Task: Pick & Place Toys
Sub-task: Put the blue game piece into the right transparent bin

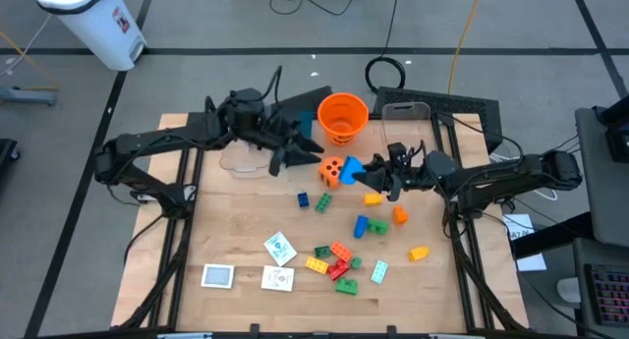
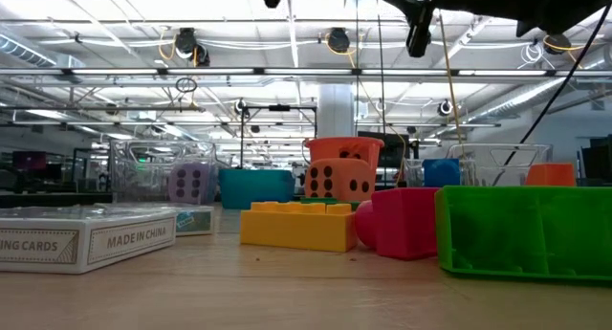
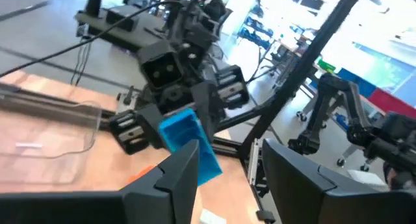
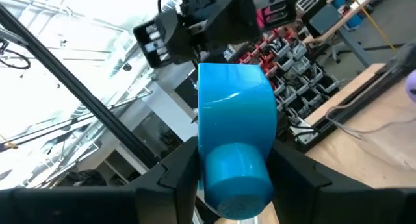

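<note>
A clear bin (image 1: pixel 239 159) sits at the back left; its contents cannot be made out. The left gripper (image 1: pixel 278 164) hangs beside it, fingers apart and empty. An orange bucket (image 1: pixel 342 118) stands mid-back. The right gripper (image 1: pixel 385 172) clasps a blue brick (image 4: pixel 234 143) above the table; other toys lie scattered in front.

- Bucket (image 1: pixel 343 118) stands near the table's (image 1: pixel 236 221) far edge, a die (image 1: pixel 333 171) just before it.
- Bricks (image 1: pixel 334 263) cluster mid-table toward the near edge.
- Cards (image 1: pixel 218 276) lie by the near-left corner.
</note>
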Motion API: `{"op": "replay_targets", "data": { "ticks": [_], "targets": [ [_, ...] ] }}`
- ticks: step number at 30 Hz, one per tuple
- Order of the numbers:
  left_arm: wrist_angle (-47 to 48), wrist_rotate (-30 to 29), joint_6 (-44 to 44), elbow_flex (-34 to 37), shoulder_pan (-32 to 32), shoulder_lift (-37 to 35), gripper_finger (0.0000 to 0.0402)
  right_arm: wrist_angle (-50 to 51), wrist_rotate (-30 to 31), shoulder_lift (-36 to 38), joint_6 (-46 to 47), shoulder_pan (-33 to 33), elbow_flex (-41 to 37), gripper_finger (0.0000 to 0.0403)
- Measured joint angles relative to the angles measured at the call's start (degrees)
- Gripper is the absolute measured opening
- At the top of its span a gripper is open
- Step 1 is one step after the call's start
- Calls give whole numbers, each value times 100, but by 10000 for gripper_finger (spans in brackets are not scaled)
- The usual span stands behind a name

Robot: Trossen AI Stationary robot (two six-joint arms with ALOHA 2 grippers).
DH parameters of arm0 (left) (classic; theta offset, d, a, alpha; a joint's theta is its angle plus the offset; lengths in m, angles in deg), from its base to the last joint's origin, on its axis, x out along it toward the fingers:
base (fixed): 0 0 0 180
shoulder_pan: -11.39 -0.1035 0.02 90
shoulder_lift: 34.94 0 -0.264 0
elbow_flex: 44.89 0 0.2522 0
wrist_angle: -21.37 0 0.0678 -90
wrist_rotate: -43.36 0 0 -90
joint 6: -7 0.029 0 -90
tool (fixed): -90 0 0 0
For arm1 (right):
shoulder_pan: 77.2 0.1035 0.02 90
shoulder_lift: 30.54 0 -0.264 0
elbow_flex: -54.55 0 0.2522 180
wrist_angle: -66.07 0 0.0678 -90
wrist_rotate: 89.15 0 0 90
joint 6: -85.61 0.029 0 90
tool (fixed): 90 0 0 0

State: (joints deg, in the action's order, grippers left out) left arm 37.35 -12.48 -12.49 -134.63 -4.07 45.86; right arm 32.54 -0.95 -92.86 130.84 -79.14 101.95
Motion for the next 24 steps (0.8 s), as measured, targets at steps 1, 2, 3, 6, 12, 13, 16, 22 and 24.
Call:
{"op": "replay_targets", "data": {
  "ticks": [1, 2, 3, 6, 12, 13, 16, 22, 24],
  "targets": [
    [-38, -35, 23, 0, 67, -1, 169, -6, 4, 6, -21, 0, 0, 144],
    [-69, -76, 29, 0, 137, -1, 167, -1, 4, 24, -48, 0, 0, 145],
    [-80, -96, 37, 0, 214, -1, 166, 14, 6, 36, -63, 0, -4, 145],
    [-118, -276, 391, 0, 479, 1, 164, 27, 9, 46, -97, 0, -7, 144],
    [-109, -1692, 2063, 0, 1109, 1, 163, 47, 14, 44, -98, -18, -7, 143],
    [-109, -2021, 2504, 0, 1212, 1, 162, 53, 13, 42, -95, -37, -7, 144],
    [-103, -3125, 3857, 0, 1554, 1, 162, 44, 14, 43, -70, -107, -7, 144],
    [-96, -5108, 6508, 0, 2148, 1, 176, 51, 3, 64, -53, -254, -7, 143],
    [-96, -5489, 7163, 0, 2270, 1, 181, 33, 2, 76, -52, -292, -7, 144]
  ]
}}
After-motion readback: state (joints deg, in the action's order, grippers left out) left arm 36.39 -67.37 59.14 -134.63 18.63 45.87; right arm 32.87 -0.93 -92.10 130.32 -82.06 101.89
